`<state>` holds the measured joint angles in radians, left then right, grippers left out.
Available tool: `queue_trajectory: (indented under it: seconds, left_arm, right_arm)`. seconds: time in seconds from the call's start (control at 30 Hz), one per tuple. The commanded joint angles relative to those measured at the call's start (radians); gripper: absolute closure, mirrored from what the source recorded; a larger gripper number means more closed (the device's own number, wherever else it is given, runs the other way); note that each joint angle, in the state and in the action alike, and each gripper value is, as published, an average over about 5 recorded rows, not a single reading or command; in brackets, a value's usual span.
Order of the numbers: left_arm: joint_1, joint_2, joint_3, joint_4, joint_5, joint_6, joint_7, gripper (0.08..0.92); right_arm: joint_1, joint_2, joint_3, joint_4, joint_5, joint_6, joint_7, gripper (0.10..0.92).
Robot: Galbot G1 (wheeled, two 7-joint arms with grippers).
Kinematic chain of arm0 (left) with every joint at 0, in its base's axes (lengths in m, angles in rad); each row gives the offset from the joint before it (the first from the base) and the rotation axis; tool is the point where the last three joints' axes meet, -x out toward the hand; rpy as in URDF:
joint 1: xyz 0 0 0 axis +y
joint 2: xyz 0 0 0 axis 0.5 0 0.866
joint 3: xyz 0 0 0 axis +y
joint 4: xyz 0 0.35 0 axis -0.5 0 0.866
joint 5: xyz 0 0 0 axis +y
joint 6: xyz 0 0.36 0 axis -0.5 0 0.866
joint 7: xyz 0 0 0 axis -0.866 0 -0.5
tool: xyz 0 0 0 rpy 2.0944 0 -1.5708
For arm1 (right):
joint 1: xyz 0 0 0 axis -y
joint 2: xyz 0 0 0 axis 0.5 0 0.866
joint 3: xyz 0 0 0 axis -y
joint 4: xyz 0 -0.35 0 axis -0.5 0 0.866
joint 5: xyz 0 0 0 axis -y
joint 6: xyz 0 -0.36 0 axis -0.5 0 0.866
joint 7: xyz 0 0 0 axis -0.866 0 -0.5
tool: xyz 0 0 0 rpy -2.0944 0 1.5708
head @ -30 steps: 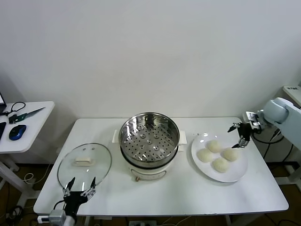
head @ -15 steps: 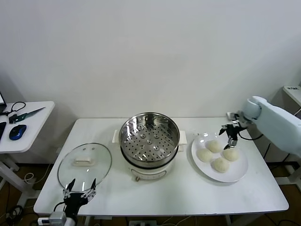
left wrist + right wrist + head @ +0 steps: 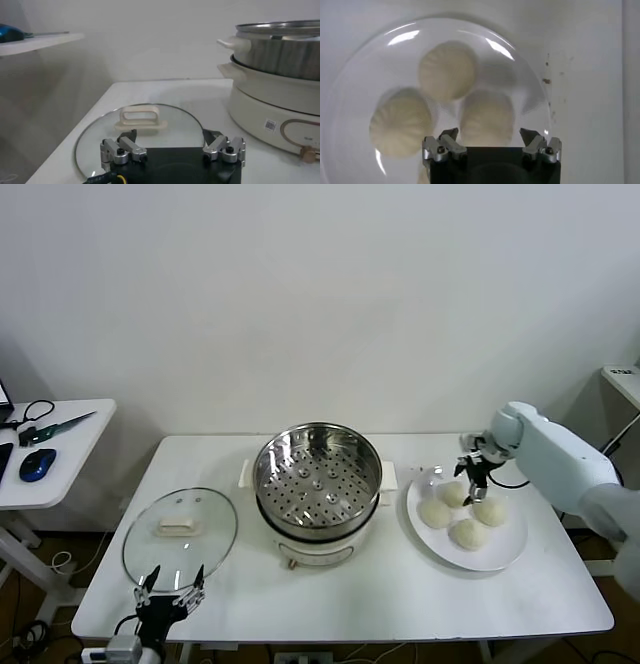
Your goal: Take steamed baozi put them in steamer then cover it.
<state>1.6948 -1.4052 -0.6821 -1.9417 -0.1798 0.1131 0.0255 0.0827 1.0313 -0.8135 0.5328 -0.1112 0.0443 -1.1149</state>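
Several off-white baozi lie on a white plate right of the steamer, a shiny steel pot with a perforated tray and nothing in it. My right gripper hangs open just above the plate's far side. In the right wrist view its open jaws straddle the nearest baozi from above, with two more baozi beyond. The glass cover lies flat on the table left of the steamer. My left gripper waits open at the cover's near edge, empty.
A side table with a blue mouse and cables stands to the far left. The left wrist view shows the cover's white handle and the steamer's white base. Small dark specks mark the table beside the plate.
My right arm swung left from near the plate's right edge to above the plate's far baozi, gripper still open. The left arm stayed put.
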Motion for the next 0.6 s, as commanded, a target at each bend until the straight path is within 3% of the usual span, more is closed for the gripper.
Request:
queue_trajectory:
  seconds: [0.03, 0.6]
  left_arm:
    - [0.000, 0.000, 0.001, 0.001, 0.001, 0.000, 0.000, 0.177]
    - [0.002, -0.009, 0.005, 0.001, 0.009, 0.001, -0.002, 0.177]
  right_arm:
    - [-0.020, 0.044, 0.033, -0.049, -0.043, 0.004, 0.007, 0.203]
    - [0.000, 0.037, 0.022, -0.037, -0.067, 0.006, -0.002, 0.312]
